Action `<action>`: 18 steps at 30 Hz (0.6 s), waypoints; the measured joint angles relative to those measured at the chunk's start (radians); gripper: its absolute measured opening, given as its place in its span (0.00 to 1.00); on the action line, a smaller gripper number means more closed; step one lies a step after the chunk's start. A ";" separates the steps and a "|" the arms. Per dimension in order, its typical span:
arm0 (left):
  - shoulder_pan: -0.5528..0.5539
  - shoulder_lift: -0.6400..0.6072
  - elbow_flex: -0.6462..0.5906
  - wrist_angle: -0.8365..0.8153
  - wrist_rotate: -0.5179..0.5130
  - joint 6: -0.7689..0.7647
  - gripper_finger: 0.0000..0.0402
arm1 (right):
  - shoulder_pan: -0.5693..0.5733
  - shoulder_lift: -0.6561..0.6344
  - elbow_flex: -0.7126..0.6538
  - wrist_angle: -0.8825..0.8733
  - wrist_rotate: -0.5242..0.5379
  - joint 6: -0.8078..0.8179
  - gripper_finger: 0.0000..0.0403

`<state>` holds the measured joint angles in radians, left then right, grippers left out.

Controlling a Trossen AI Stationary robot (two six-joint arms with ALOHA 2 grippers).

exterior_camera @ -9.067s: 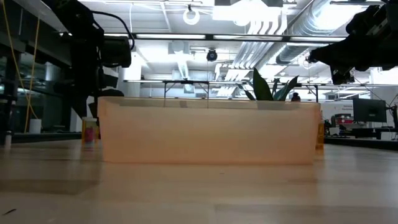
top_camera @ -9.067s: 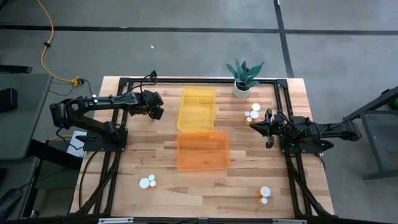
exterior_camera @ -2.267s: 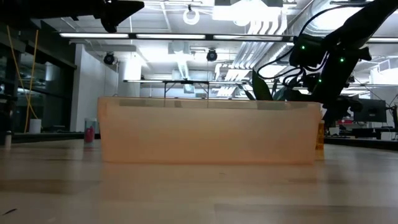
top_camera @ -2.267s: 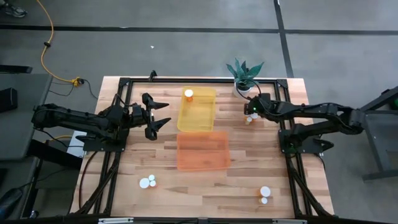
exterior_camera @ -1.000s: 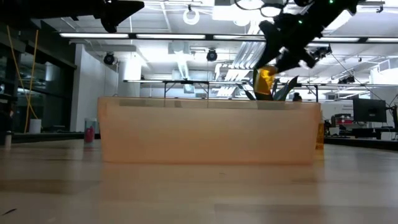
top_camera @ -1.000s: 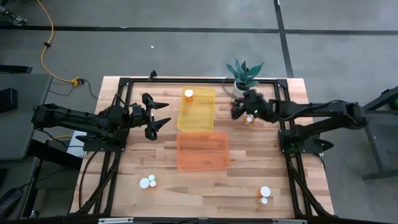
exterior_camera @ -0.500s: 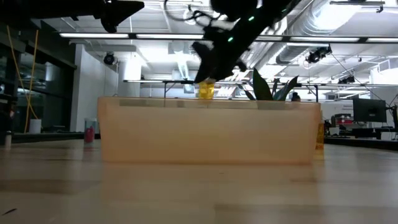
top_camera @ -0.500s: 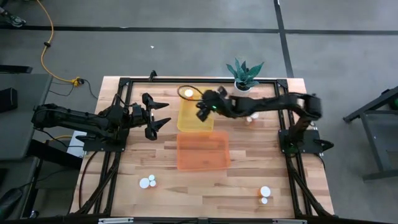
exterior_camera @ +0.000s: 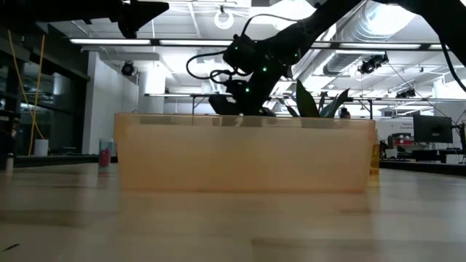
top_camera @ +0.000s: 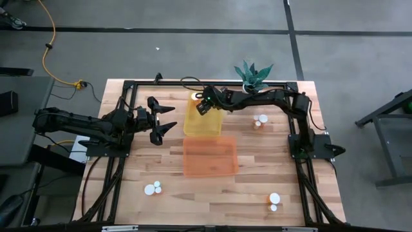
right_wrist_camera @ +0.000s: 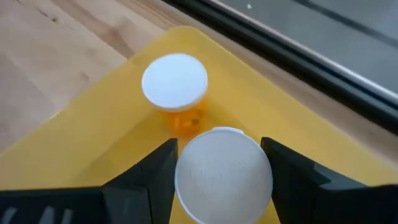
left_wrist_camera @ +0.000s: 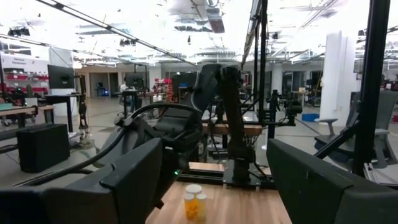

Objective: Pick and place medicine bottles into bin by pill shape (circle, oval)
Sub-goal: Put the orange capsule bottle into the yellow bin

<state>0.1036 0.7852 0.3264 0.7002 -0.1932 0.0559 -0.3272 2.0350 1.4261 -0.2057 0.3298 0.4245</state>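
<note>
My right gripper (top_camera: 201, 106) reaches across to the far end of the yellow bin (top_camera: 205, 124) and is shut on a medicine bottle (right_wrist_camera: 224, 174), of which I see the white cap. A second bottle (right_wrist_camera: 175, 84) stands upright on the bin floor just beyond it. In the low view the gripper (exterior_camera: 240, 102) dips behind the orange bin (exterior_camera: 244, 156), which hides the held bottle. My left gripper (top_camera: 164, 120) hangs open above the table's left side, touching nothing. My right gripper pinches the bottle between its two fingers, which sit on opposite sides just below the white cap's rim (right_wrist_camera: 186, 177). The fingers come from above, pointing down into the yellow bin. The bottle is upright, cap up. Whether its base touches the bin floor, I cannot tell.
The orange bin (top_camera: 210, 156) lies nearer than the yellow one. More bottles stand right of the bins (top_camera: 260, 120), and others near the front left (top_camera: 152, 188) and front right (top_camera: 274, 201). A potted plant (top_camera: 252, 77) stands at the far edge.
My right gripper has carried the bottle from the table's right side toward the left and far edge, over the yellow bin, and has gone down into its far end beside the bottle standing there. The bottle stayed upright in the hold.
</note>
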 joint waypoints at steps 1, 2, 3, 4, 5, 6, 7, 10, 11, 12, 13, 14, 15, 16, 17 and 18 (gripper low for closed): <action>0.000 0.000 0.000 0.000 0.000 0.000 0.70 | -0.002 0.000 0.000 -0.007 0.000 0.012 0.47; 0.000 0.000 0.000 0.000 0.000 0.000 0.70 | -0.005 0.000 0.000 -0.012 0.000 0.021 0.48; 0.000 0.000 0.000 0.000 0.000 0.000 0.70 | -0.007 0.000 0.000 -0.018 0.001 0.024 0.48; 0.000 0.000 0.000 0.000 0.000 0.000 0.70 | -0.007 0.000 0.000 -0.023 0.001 0.027 0.48; 0.000 0.000 0.000 -0.001 0.000 -0.001 0.70 | -0.008 0.000 0.000 -0.024 0.001 0.036 0.48; 0.000 0.000 0.000 -0.001 0.001 -0.004 0.70 | -0.008 0.000 0.000 -0.025 0.002 0.046 0.48; 0.000 0.000 0.000 -0.001 0.001 -0.008 0.70 | -0.007 0.000 0.000 -0.030 0.002 0.049 0.48; 0.000 0.000 0.000 -0.002 0.002 -0.020 0.70 | -0.007 0.006 0.000 -0.040 -0.001 0.053 0.49; 0.000 0.000 0.000 -0.002 0.002 -0.020 0.70 | -0.007 0.006 -0.001 -0.047 -0.001 0.060 0.49; 0.000 0.000 0.000 -0.002 0.002 -0.019 0.70 | -0.008 0.006 -0.001 -0.048 -0.001 0.068 0.49; 0.000 0.000 0.000 -0.002 0.002 -0.019 0.70 | -0.009 0.006 -0.001 -0.046 -0.001 0.069 0.49; 0.000 0.000 0.000 -0.003 0.002 -0.019 0.70 | -0.010 0.006 -0.001 -0.046 -0.001 0.069 0.49; 0.000 0.000 0.000 -0.003 0.002 -0.019 0.70 | -0.011 0.006 -0.001 -0.047 -0.002 0.068 0.49; 0.000 0.000 0.000 -0.003 0.002 -0.019 0.70 | -0.013 0.006 -0.001 -0.048 -0.009 0.069 0.49; 0.000 0.000 0.000 -0.003 0.002 -0.019 0.70 | -0.014 0.006 -0.001 -0.049 -0.016 0.072 0.49; 0.000 0.000 0.000 -0.003 0.002 -0.019 0.70 | -0.016 0.006 -0.001 -0.052 -0.024 0.073 0.49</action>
<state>0.1037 0.7853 0.3264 0.6968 -0.1912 0.0368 -0.3436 2.0415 1.4250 -0.2574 0.3059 0.4973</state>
